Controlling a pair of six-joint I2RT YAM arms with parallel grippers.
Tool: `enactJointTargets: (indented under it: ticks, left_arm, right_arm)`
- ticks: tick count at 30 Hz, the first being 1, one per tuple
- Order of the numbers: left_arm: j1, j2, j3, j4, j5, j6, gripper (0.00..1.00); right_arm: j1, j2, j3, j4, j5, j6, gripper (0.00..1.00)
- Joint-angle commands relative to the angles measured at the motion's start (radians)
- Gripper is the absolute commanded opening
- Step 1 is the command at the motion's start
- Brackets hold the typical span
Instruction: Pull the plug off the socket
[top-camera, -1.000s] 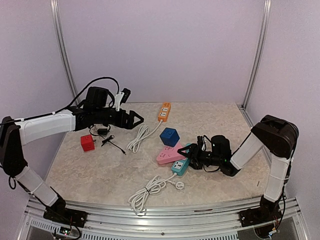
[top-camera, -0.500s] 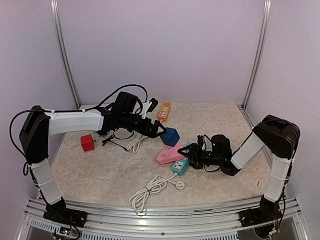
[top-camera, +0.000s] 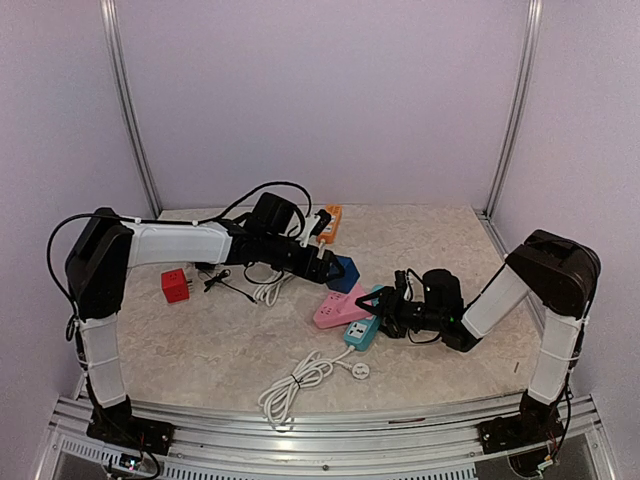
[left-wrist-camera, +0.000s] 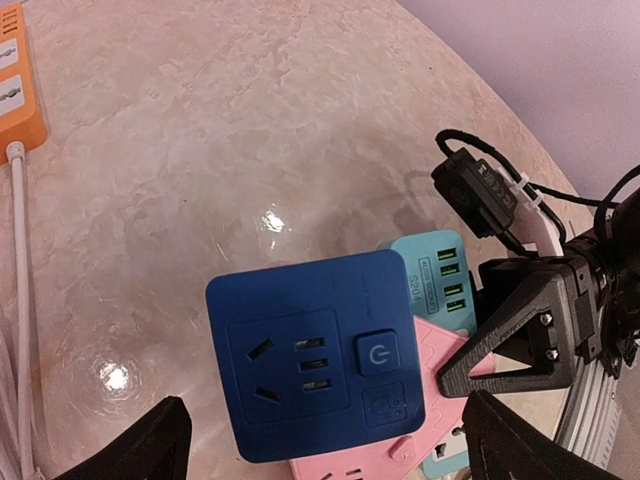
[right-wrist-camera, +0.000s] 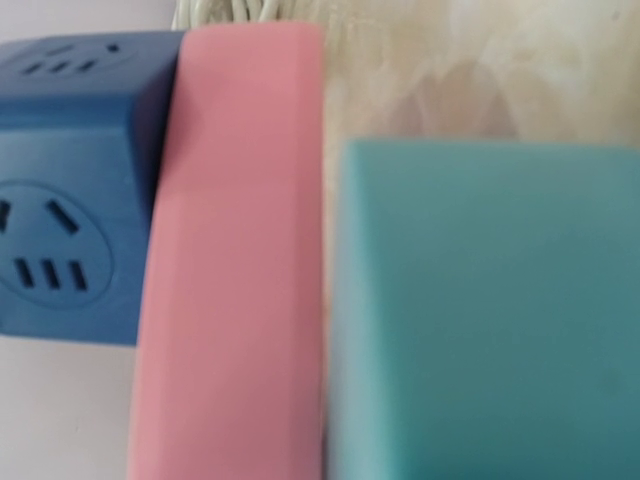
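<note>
A blue cube socket (top-camera: 342, 272) sits on the far end of a pink power strip (top-camera: 335, 310). A teal strip (top-camera: 360, 332) lies right of the pink one. My left gripper (top-camera: 325, 265) is open beside the cube. In the left wrist view its fingertips (left-wrist-camera: 150, 445) stand either side of the cube (left-wrist-camera: 315, 350), not touching, with the pink strip (left-wrist-camera: 434, 345) beneath. My right gripper (top-camera: 370, 305) rests at the teal strip's far end; one finger (left-wrist-camera: 520, 330) shows beside the teal strip (left-wrist-camera: 440, 275). The right wrist view shows only the teal strip (right-wrist-camera: 490, 310), the pink strip (right-wrist-camera: 235, 250) and the cube (right-wrist-camera: 70, 190) close up, no fingers.
An orange strip (top-camera: 329, 222) lies at the back with a white cable coil (top-camera: 275, 280). A red cube (top-camera: 175, 286) and a small black adapter (top-camera: 210, 275) lie at the left. Another white coil (top-camera: 298, 380) and a loose plug (top-camera: 358, 371) lie at the front.
My left arm has swung right from the back left and brought its open gripper to the blue cube. The right arm and the strips have not moved.
</note>
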Motion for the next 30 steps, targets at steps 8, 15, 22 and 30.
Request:
enactJointTargets:
  ticks: [8, 15, 22, 30]
  left_arm:
    - [-0.014, 0.124, 0.150, -0.100, -0.010, -0.003, 0.77]
    - [-0.016, 0.124, 0.158, -0.105, -0.016, 0.004, 0.68]
    - [-0.016, 0.105, 0.158, -0.109, 0.017, -0.013, 0.47]
    - [-0.001, 0.013, 0.123, -0.053, 0.059, -0.049, 0.43]
  right_arm:
    - [-0.016, -0.013, -0.014, -0.042, 0.037, -0.083, 0.18]
    - [-0.016, -0.011, -0.011, -0.045, 0.035, -0.084, 0.16]
    - [-0.015, -0.007, -0.016, -0.050, 0.041, -0.081, 0.14]
    - [-0.016, -0.003, -0.021, -0.053, 0.047, -0.069, 0.09]
